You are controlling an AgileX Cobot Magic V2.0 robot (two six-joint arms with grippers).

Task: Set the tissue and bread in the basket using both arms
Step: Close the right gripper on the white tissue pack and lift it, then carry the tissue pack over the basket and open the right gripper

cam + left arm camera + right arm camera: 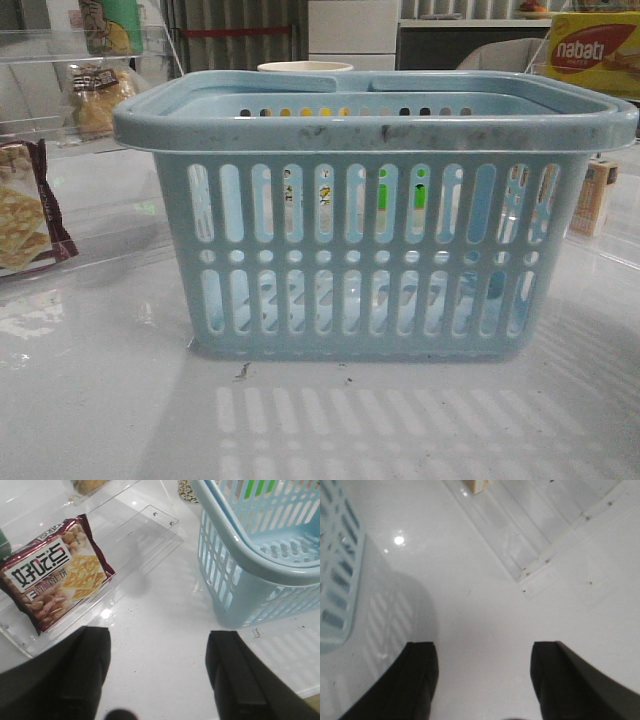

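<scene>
- Two grippers show only in their own wrist views: the left gripper (pixel 159 675) and the right gripper (pixel 484 677) both hang with jaws spread wide, empty, over bare white table (pixel 485 605).
- The basket (pixel 375 125) stands just beside each gripper, to its inner side, with its open mouth facing up. It looks stiff and needs no handling.
- The bread (pixel 95 95) sits in its clear bag on a transparent shelf (pixel 90 45) well ahead of the left gripper, beyond the maroon cracker packet (pixel 55 575) lying close in front of the fingers.
- I judge the bread light and squashy, its bag slick; a gentle pinch across the middle of the loaf should hold without crushing it.
- I cannot pick out the tissue for certain in any view, so I cannot tell where it lies; being flat, it probably wants a pinch by one edge.
</scene>
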